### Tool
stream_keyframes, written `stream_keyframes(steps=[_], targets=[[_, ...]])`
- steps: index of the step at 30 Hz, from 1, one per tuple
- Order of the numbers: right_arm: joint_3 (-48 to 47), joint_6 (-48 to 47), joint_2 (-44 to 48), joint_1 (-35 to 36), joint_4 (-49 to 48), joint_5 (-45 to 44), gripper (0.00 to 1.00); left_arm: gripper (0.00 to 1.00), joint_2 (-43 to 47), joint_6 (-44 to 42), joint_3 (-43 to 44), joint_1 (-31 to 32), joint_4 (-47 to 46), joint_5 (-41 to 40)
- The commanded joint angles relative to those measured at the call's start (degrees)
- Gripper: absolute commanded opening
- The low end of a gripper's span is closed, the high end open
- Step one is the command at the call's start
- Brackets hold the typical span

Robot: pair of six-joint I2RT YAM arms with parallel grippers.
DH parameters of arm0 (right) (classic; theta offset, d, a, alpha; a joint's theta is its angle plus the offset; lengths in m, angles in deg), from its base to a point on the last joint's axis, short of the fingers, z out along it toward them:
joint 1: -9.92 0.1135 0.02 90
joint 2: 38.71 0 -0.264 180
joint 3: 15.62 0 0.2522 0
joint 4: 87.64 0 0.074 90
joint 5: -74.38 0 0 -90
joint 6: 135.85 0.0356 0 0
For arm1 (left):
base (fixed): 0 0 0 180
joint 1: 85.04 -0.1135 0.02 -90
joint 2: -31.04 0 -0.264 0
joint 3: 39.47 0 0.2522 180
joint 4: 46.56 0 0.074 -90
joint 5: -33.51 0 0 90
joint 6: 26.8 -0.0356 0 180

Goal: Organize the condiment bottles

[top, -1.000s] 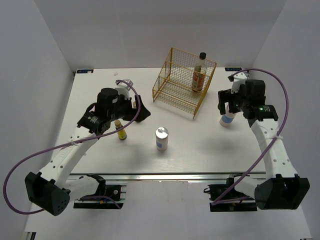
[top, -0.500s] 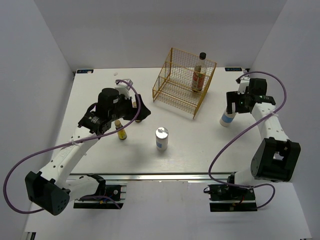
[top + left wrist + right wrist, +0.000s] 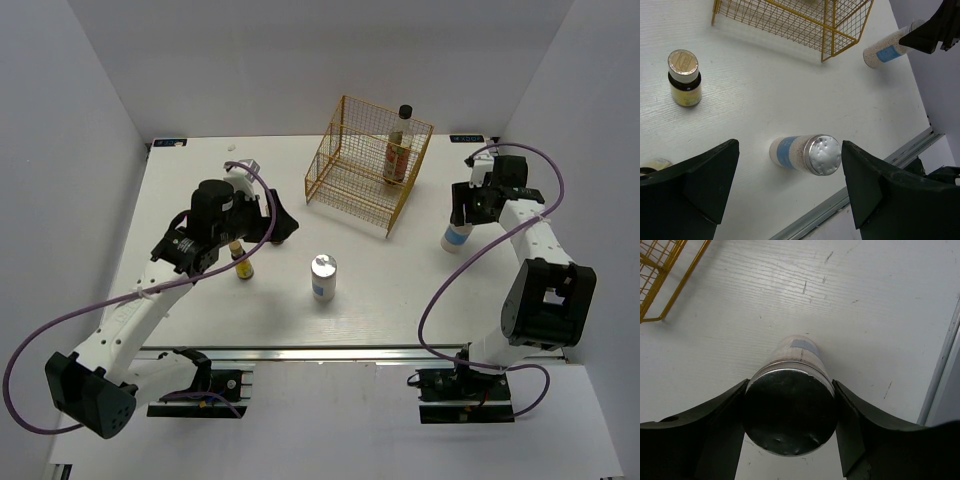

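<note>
My right gripper [image 3: 790,392] reaches down over a white bottle [image 3: 790,410] with a blue label and silvery lid, and both fingers press against the lid's sides. The same bottle [image 3: 455,238] stands at the table's right, under that gripper [image 3: 464,212]. A second white bottle [image 3: 323,277] stands mid-table. High above the table my left gripper [image 3: 789,146] is open and holds nothing. One small amber bottle [image 3: 685,77] stands beyond it, another [image 3: 241,262] near the arm. A tall clear bottle [image 3: 398,148] stands in the rack.
The gold wire rack [image 3: 362,175] stands at the back centre, its corner [image 3: 660,285] near my right gripper. The table's right edge [image 3: 945,355] runs close beside the gripped bottle. The front rail [image 3: 875,170] lies just past the middle white bottle.
My right gripper has come down over the right white bottle and its jaws have drawn in onto the lid. The left arm shifted slightly and stayed open.
</note>
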Motion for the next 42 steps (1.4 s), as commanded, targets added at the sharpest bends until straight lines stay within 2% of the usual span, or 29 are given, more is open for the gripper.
stream_keyframes(steps=[1, 2, 4, 5, 7, 9, 16, 20, 22, 25, 26, 28, 31, 36, 42], targets=[[-1.38, -2.63, 2.99, -0.14, -2.39, 3.51, 0.36, 0.93, 1.86, 0.85, -0.75, 0.37, 0.26, -0.3], [-1.82, -3.51, 3.6, -0.14, -1.34, 5.96, 0.27, 0.93, 1.86, 0.76, -0.75, 0.37, 0.26, -0.22], [-3.13, -7.89, 5.8, -0.05, 0.42, 10.88, 0.22, 0.93, 1.94, 0.85, -0.75, 0.37, 0.44, -0.13], [-5.84, -10.26, 6.41, -0.05, 4.0, 17.87, 0.17, 0.93, 2.03, 0.85, -0.66, 0.37, 0.53, -0.13], [-9.1, -16.24, 7.82, 1.09, 7.97, 26.15, 0.08, 0.93, 2.38, 0.67, -0.75, 0.37, 0.79, -0.04], [-14.55, -19.41, 8.18, 3.98, 13.16, 29.18, 0.0, 0.93, 2.47, 0.41, -0.83, 0.37, 0.88, 0.05], [-28.71, -13.56, 5.02, 18.04, 17.31, 31.74, 0.0, 0.93, 3.09, 0.14, -0.66, 0.37, 1.41, 0.14], [-32.49, -7.66, 1.69, 25.33, 10.73, 29.11, 0.0, 0.93, 4.23, 0.5, -1.45, 0.37, 0.79, -0.21], [-35.39, -4.5, -0.77, 27.01, 4.08, 24.04, 0.0, 0.93, 4.41, 0.76, -1.97, 0.37, 0.09, -0.13], [-43.72, 1.66, -8.15, 28.51, -1.84, 18.14, 0.0, 0.93, 4.23, 1.02, -2.07, 0.37, -0.26, -0.13], [-46.88, 3.23, -13.13, 28.86, -2.21, 17.07, 0.0, 0.93, 4.32, 1.11, -2.06, 0.46, -0.26, -0.13], [-56.69, 4.21, -18.08, 28.96, -2.12, 14.27, 0.0, 0.93, 4.75, 1.2, -1.98, 0.46, -0.18, -0.83], [-65.08, 3.78, -25.65, 28.96, -1.77, 11.62, 0.0, 0.93, 5.46, 1.55, -2.06, 0.46, -0.09, -2.06], [-59.67, 0.88, -27.33, 28.96, -7.65, 8.63, 0.0, 0.93, 6.43, 2.52, -3.03, 0.46, -0.53, -3.11], [-58.25, -0.09, -28.21, 28.87, -9.59, 6.52, 0.0, 0.93, 6.34, 2.61, -3.56, 0.46, -0.35, -3.29]])
